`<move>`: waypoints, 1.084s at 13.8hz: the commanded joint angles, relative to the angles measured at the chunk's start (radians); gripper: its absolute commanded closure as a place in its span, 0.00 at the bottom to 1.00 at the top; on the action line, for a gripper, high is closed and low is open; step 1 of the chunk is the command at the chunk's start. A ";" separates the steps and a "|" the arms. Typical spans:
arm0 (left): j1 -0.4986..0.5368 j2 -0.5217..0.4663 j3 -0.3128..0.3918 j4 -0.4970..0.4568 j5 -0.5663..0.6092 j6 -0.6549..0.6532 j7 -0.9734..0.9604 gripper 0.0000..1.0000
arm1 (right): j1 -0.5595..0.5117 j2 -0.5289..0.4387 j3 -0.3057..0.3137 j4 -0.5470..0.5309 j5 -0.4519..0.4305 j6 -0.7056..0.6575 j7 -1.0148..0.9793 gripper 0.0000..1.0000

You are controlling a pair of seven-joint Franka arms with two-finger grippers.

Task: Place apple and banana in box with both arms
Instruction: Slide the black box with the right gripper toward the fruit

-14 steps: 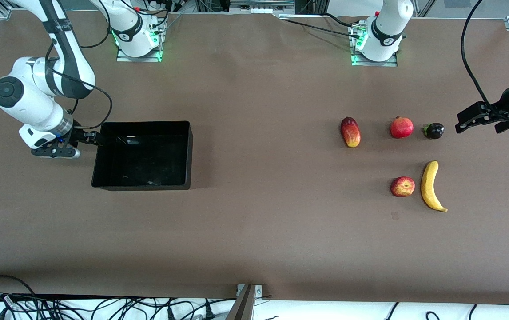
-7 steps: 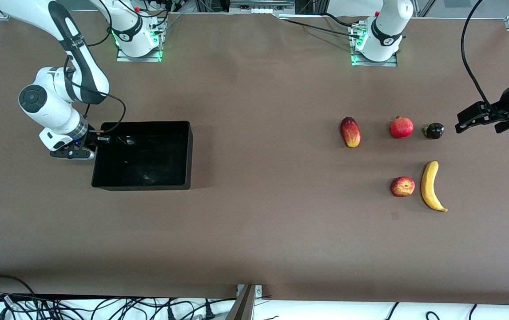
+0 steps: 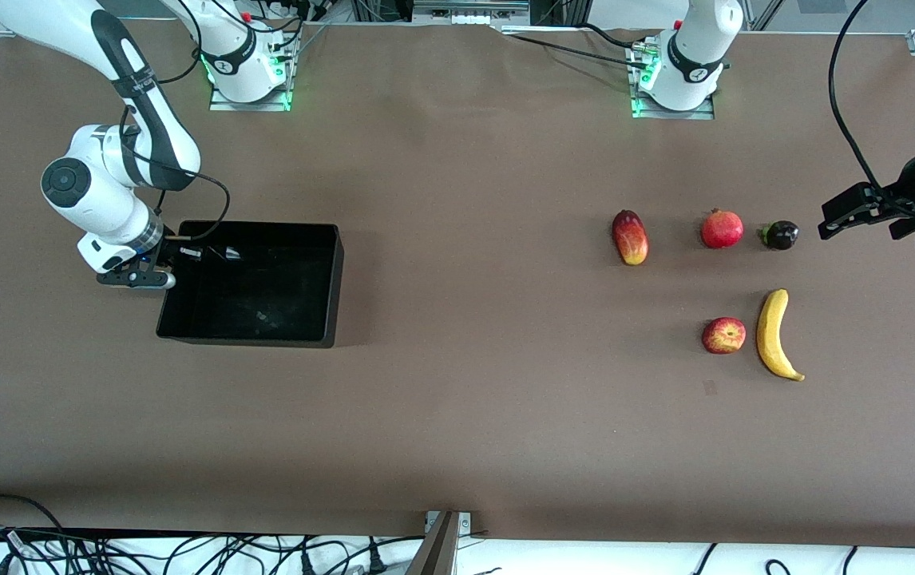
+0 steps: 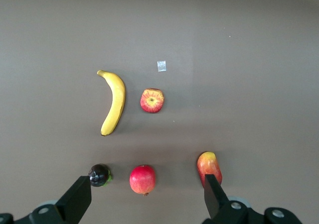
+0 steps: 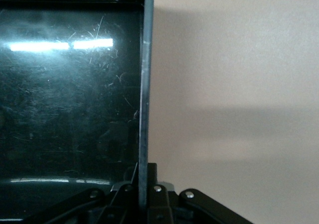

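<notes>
Front view: right gripper (image 3: 174, 257) clamped on the box (image 3: 322, 287) wall at the right arm's end of the bench (image 3: 457, 439). Apple (image 3: 723, 335) just beside banana (image 3: 774, 334) toward the left arm's end, well apart from the box. Left gripper (image 3: 833, 220) waits, fingers spread, holding nothing. Left wrist view: gripper (image 4: 147, 199) wide open above the fruit; apple (image 4: 152, 100), banana (image 4: 114, 102) on bench. Right wrist view: gripper (image 5: 143, 196) pinches the box (image 5: 145, 94) wall edge-on.

Brown table (image 3: 457, 415); black box (image 3: 250, 283) lies toward the right arm's end; toward the left arm's end, a farther row of oval red-yellow fruit (image 3: 630, 237), round red fruit (image 3: 722, 229), small dark fruit (image 3: 780, 235); nearer the front camera, apple (image 3: 723, 335) just beside banana (image 3: 774, 334).
</notes>
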 commanded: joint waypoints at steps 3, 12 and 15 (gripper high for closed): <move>-0.001 0.008 -0.001 0.022 -0.013 -0.018 -0.006 0.00 | 0.002 -0.056 0.084 0.057 0.014 -0.025 0.013 1.00; 0.000 0.008 -0.001 0.022 -0.013 -0.018 -0.002 0.00 | 0.244 0.077 0.271 0.570 0.088 -0.377 0.416 1.00; 0.000 0.008 -0.001 0.022 -0.013 -0.018 -0.002 0.00 | 0.403 0.298 0.259 0.837 0.083 -0.392 0.473 1.00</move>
